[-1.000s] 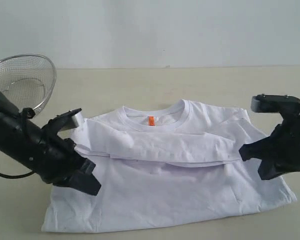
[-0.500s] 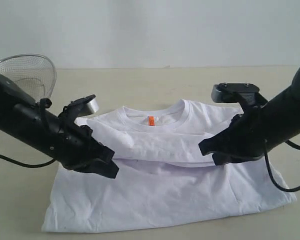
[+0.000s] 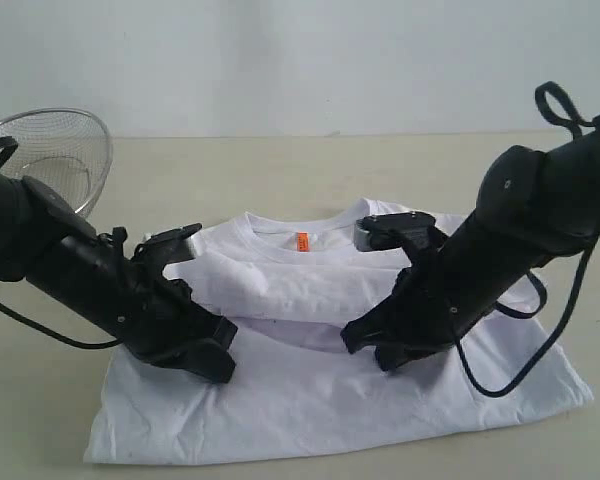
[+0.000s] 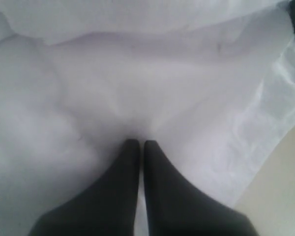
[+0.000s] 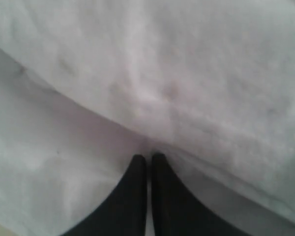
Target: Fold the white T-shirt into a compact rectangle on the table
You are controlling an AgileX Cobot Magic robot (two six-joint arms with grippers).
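Note:
The white T-shirt (image 3: 320, 395) lies flat on the table (image 3: 280, 165), collar and orange neck tag (image 3: 302, 241) at the far side. Both sleeves are folded inward across its upper part, and the red lettering is hidden. My left gripper (image 3: 218, 360) is shut, its tips pressed on the cloth just below the folded left sleeve; in the left wrist view the left gripper (image 4: 137, 142) touches plain white fabric (image 4: 137, 88). My right gripper (image 3: 365, 348) is shut too, tips down at the folded edge right of centre. The right wrist view shows the right gripper (image 5: 148, 156) against that fold (image 5: 187, 98).
A round wire-mesh basket (image 3: 50, 150) stands at the back left of the table, behind the left arm. A black cable (image 3: 520, 360) loops from the right arm over the shirt's right side. Bare tabletop lies beyond the collar and along both sides.
Both arms swung inward from the shirt's outer edges toward its middle. The grippers now press on the cloth near the folded sleeves instead of hovering at the sides.

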